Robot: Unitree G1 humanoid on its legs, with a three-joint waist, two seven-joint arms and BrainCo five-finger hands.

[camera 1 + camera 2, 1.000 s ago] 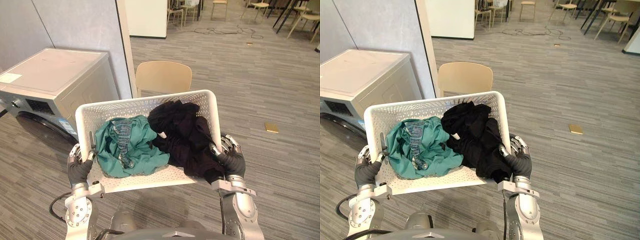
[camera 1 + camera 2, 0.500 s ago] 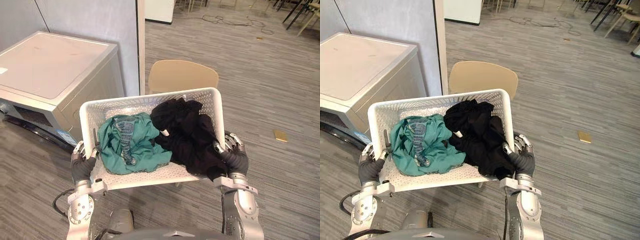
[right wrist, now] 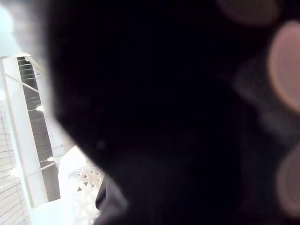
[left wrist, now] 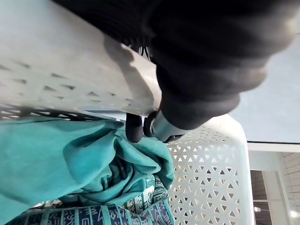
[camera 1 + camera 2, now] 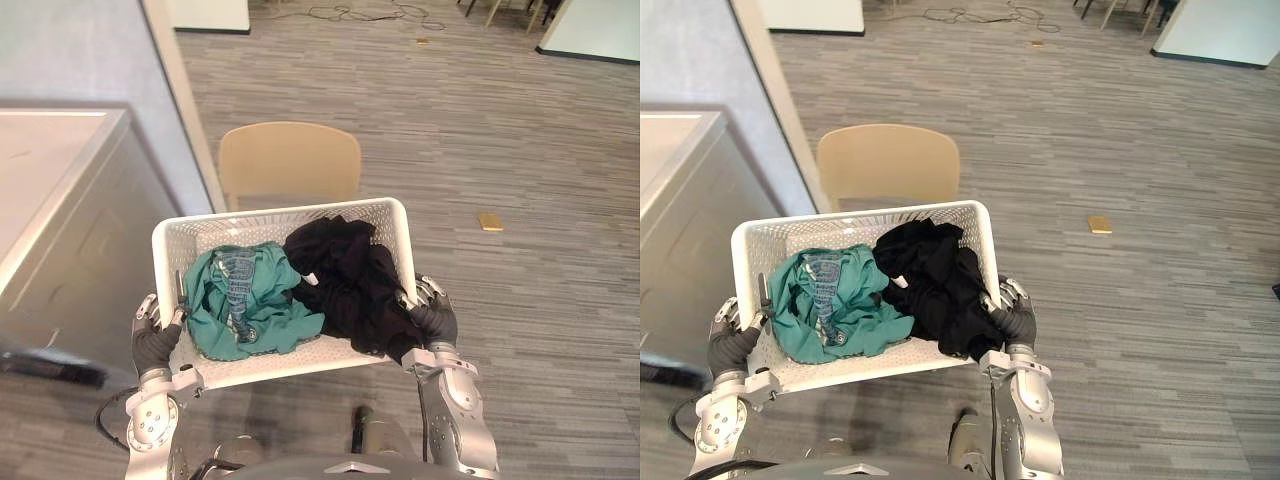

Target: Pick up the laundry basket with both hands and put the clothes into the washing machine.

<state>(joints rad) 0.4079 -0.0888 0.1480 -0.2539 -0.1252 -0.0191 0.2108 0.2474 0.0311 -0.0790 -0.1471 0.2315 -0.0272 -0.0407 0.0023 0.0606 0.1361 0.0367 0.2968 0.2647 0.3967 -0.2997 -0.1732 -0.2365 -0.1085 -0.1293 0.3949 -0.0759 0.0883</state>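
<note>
item: white perforated laundry basket [image 5: 250, 226], one, carried clear of the floor in front of the robot, near edge tipped lower than far edge. contents: two heaps, one teal garment [image 5: 245, 305] at the nine o'clock half with a patterned strip in its folds (i cannot tell whether that strip is a separate piece), one black garment [image 5: 350, 285] at the three o'clock half, lapping up to the rim there. holders: two; left hand [image 5: 152, 345] at the basket's nine o'clock side, fingers hooked over the rim with dark tips inside the basket; right hand [image 5: 432, 322] at the three o'clock side, clenched on the rim right against the black cloth. surroundings: one grey washing machine [image 5: 60, 230] at nine o'clock of the basket, its door out of sight; one tan chair [image 5: 290, 165] at twelve o'clock, just beyond the far rim; one pale partition panel [image 5: 90, 50] at eleven o'clock; one small tan flat object [image 5: 490, 221] on the floor at two o'clock, well apart. risks, as judged: the black garment may slide over the three o'clock rim if the basket tips further that way; cloth caught under the right fingers could weaken that hold; swinging toward the machine could knock the far rim against the chair or panel; uneven lifting between the hands would spill both heaps short of the drum.
</note>
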